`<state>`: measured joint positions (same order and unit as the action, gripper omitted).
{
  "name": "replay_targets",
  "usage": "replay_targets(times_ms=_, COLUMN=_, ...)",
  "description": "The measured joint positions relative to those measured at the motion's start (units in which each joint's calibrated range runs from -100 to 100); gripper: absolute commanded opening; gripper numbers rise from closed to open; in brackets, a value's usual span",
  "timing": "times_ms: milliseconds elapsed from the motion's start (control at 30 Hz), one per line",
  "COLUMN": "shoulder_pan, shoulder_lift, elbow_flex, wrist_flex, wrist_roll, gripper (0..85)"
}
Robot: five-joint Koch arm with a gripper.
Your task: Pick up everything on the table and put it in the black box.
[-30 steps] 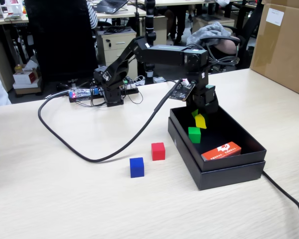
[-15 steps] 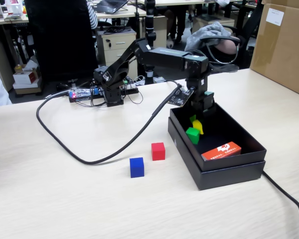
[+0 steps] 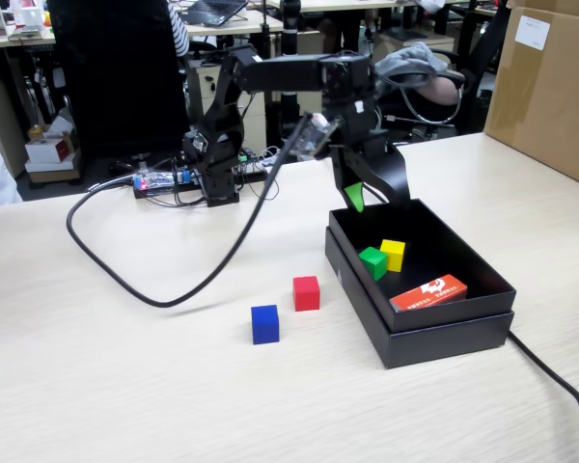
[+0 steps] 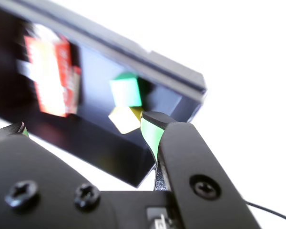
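Card pack (image 4: 50,76) print motion-blurred in the wrist view; end effector (image 4: 83,129) cut off below.

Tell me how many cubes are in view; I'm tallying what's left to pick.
4: green cube and yellow cube side by side inside the black box; red cube and blue cube on the table beside it.

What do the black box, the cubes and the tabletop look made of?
Black box: probably cardboard, matte, thin walls with a stepped double rim.
Cubes, e.g. red cube and blue cube: solid colour, sharp edges, dull sheen; painted wood or plastic, cannot tell which.
Table: pale wood-grain, smooth; looks like laminate rather than bare wood.
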<state>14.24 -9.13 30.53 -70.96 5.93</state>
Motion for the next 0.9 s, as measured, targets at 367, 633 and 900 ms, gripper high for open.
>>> replay_targets(times_ms=367, shoulder_pan=-10.16, shoulder_lift=-18.77, elbow_flex=-15.15, wrist_flex=0.0, wrist_roll=-0.15, gripper=48.9)
replay_targets(times_ms=633, shoulder_pan=-13.38, shoulder_lift=-20.58, elbow_flex=-24.28, wrist_flex=0.7, wrist_roll=-1.12, gripper=50.0)
replay_targets(times_ms=900, shoulder_pan=-14.6, shoulder_lift=-4.53, elbow_flex=-10.86, wrist_flex=1.63, wrist_roll=-1.32, gripper=49.5)
